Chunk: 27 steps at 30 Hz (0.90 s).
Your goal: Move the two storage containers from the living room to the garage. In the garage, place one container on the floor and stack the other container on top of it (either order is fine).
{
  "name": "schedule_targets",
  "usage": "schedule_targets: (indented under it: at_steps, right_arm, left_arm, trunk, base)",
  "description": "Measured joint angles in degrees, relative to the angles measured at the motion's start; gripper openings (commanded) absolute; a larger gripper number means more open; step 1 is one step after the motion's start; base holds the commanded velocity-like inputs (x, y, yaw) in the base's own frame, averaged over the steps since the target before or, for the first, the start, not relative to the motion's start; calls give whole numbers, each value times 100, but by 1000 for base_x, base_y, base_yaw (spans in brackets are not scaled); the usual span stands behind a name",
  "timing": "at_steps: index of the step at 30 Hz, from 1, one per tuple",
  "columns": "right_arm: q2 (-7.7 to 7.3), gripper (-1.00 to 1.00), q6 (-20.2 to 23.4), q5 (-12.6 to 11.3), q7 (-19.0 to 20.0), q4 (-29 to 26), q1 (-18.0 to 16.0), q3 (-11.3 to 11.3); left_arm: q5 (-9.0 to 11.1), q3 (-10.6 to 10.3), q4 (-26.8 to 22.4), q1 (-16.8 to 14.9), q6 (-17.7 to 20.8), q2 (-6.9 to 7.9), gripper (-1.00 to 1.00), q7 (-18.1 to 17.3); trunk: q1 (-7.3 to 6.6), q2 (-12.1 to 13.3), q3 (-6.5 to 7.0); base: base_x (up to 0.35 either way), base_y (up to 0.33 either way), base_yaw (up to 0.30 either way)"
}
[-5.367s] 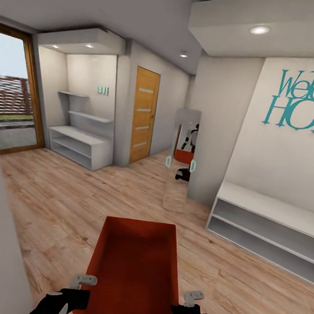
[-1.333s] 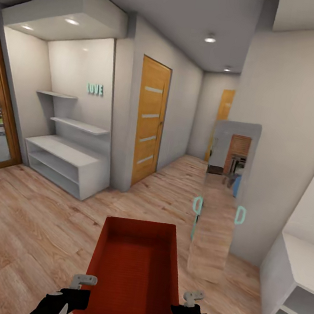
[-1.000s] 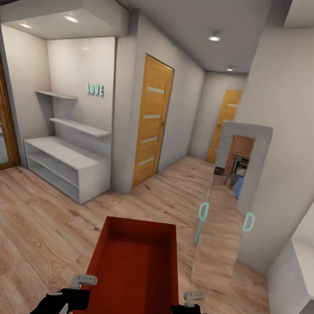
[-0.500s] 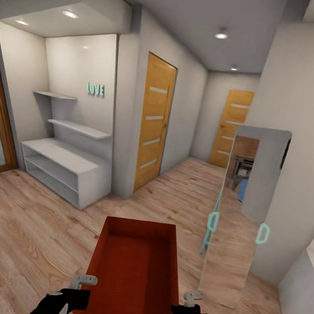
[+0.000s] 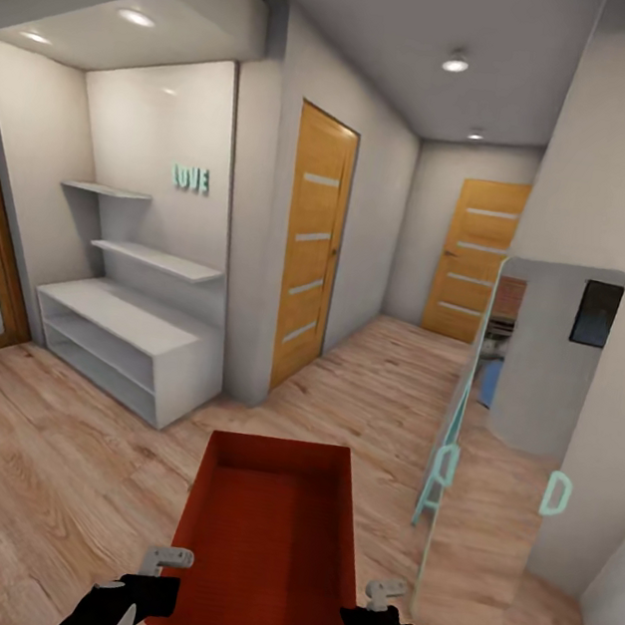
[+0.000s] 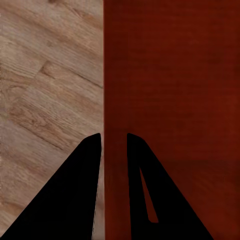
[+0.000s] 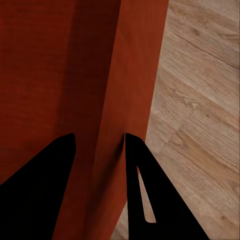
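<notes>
Light wood plank floor [image 5: 45, 472] of a hallway ahead, orange-red storage container [image 5: 267, 537] held between both grippers, left gripper [image 6: 114, 142] pinching its left wall, right gripper [image 7: 99, 142] pinching its right wall

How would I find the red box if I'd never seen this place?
Look at the wooden floor of the hallway, then straight down in front of the robot. Between the left gripper and right gripper is the storage container, held by its side walls: the one orange-red, open-topped thing among white shelves.
</notes>
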Motion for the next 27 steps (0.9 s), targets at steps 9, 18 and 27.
schedule_targets:
  at_steps: [9,18,27]
  right_arm:
    - [1,-100,-3,1,0,0,0,-2]
    - [3,-100,1,0,-4,-2,1,0]
    - [2,-100,0,-8,-5,-2,2,5]
  left_arm:
    - [0,-1,-3,0,0,0,-100,1]
    - [0,0,1,-1,-1,3,-100,-3]
    - [0,-1,2,-2,-2,3,-100,-4]
  trunk:
    - [0,0,0]
    - [0,0,0]
    - [0,0,0]
  base:
    - [290,117,0]
    - [290,117,-70]
    - [291,115,-266]
